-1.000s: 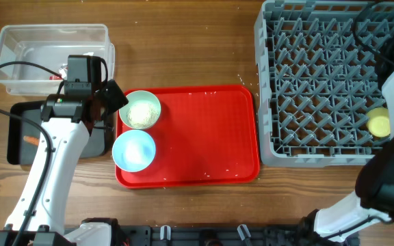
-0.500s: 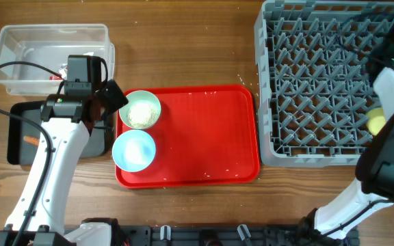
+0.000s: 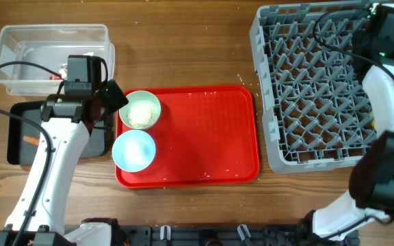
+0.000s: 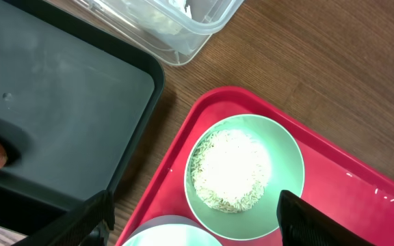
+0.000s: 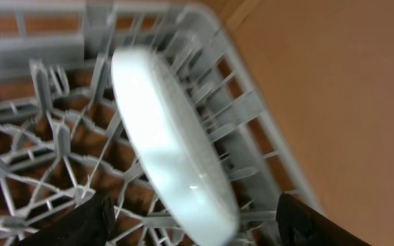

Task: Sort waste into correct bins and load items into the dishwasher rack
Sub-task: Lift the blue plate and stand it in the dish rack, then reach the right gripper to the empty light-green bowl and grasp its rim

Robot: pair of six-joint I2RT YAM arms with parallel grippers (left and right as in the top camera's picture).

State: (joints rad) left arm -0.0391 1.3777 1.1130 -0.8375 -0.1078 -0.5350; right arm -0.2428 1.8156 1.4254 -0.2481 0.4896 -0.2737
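My left gripper (image 4: pixel 197 225) hangs open over the left end of the red tray, just left of a pale bowl (image 4: pixel 245 174) (image 3: pixel 142 109) holding white rice. A pale blue bowl (image 3: pixel 134 150) sits beside it. The black tray (image 4: pixel 53 102) holds an orange-brown stick (image 3: pixel 29 140). The clear tub (image 3: pixel 53 58) lies behind it, with a red wrapper inside. My right gripper (image 5: pixel 197 225) is open at the far right corner of the grey dishwasher rack (image 3: pixel 317 89). A pale blue plate (image 5: pixel 169 143) stands on edge among the pegs, its lower rim between my spread fingers.
The red serving tray (image 3: pixel 204 137) lies in the middle with scattered rice grains on it. My right arm (image 3: pixel 388 102) runs along the rack's right side. Bare wood table shows around the rack's far right corner (image 5: pixel 334 82).
The right arm has swung inward at the rack's far right corner, covering the yellow cup. The rack has turned slightly. The left arm has not moved.
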